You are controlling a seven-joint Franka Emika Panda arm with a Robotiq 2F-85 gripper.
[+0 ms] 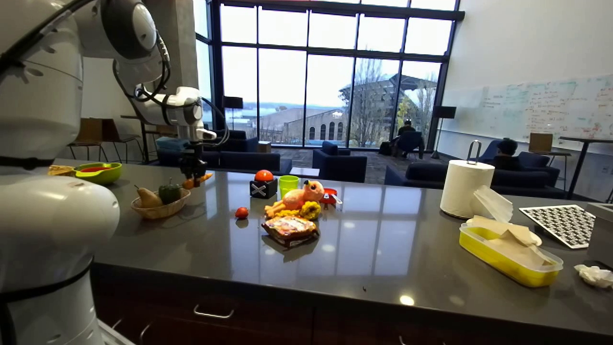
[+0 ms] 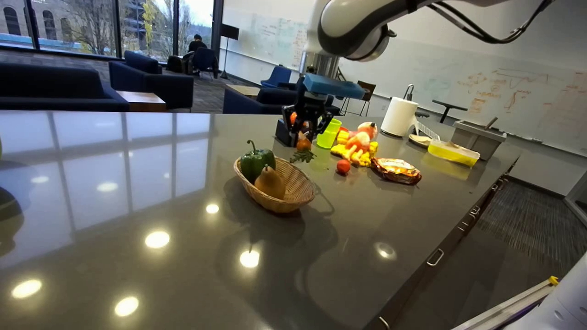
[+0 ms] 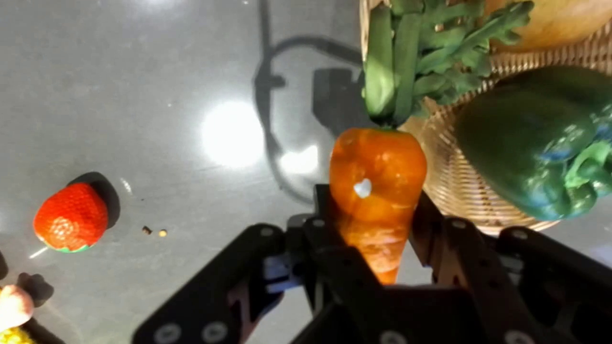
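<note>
"What are you holding, and how does it look?"

"My end effector (image 3: 374, 205) grips a carrot (image 3: 377, 184) just right of centre in the wrist view: glossy orange, tapering downward, a small white fleck near its broad end, leafy green tops (image 3: 381, 71) above."

"Anything hard to see?"

"In an exterior view my fingers (image 1: 194, 172) hide its middle. The wicker basket (image 3: 466, 191) is cut off at the wrist view's upper right."
</note>
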